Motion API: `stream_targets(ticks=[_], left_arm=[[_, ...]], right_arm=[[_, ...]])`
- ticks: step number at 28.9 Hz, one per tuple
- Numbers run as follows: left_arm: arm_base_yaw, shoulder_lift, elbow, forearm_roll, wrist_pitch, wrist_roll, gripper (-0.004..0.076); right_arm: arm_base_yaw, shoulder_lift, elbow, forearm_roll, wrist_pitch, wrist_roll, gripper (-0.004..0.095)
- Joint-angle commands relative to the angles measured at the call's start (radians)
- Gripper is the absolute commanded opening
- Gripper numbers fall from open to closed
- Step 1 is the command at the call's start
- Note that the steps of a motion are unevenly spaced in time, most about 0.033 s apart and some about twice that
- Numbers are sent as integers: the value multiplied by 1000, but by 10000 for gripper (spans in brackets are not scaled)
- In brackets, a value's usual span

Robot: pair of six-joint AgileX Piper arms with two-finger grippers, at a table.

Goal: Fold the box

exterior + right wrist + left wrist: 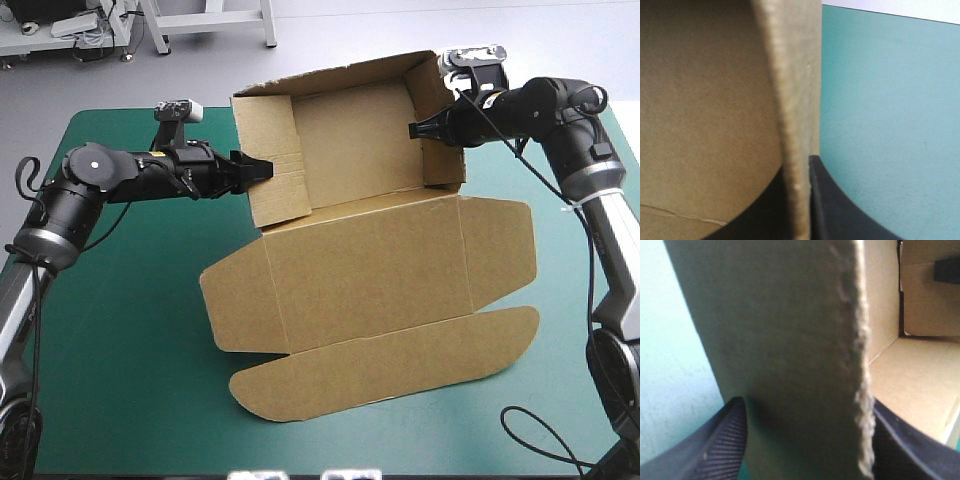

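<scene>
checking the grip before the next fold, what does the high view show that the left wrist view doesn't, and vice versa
Only the high view shows the whole box: walls raised at the far end, lid and flaps flat on the table. Only the left wrist view shows up close the black fingers either side of the wall's rough edge. Both show the left gripper open around the box's left wall, and the tray's inside.

One box (370, 270), two tools (260, 170) (416, 130)
</scene>
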Motion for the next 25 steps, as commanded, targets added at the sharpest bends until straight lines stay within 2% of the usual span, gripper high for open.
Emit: stream_targets(ticks=[1, 4, 7, 10, 16, 22, 25], left_arm=[[-68, -41, -64, 49, -111, -71, 436], [-129, -41, -92, 196, -170, -162, 402], [-185, -41, -121, 440, -174, -321, 368], [-204, -41, -133, 567, -174, -417, 368], [-205, -41, -139, 655, -158, -503, 368], [-205, -28, -139, 676, -123, -533, 365], [-205, -2, -139, 674, -94, -533, 293]], right_arm=[[0, -47, -30, 74, -69, 27, -16], [0, -47, -30, 75, -60, 29, -16], [0, -47, -30, 73, -55, 34, -16], [0, -47, -30, 73, -55, 46, -16], [0, -41, -30, 59, -34, 46, -14], [44, 8, -30, -21, 16, 70, -14], [77, 39, -30, -30, 8, 80, -14]])
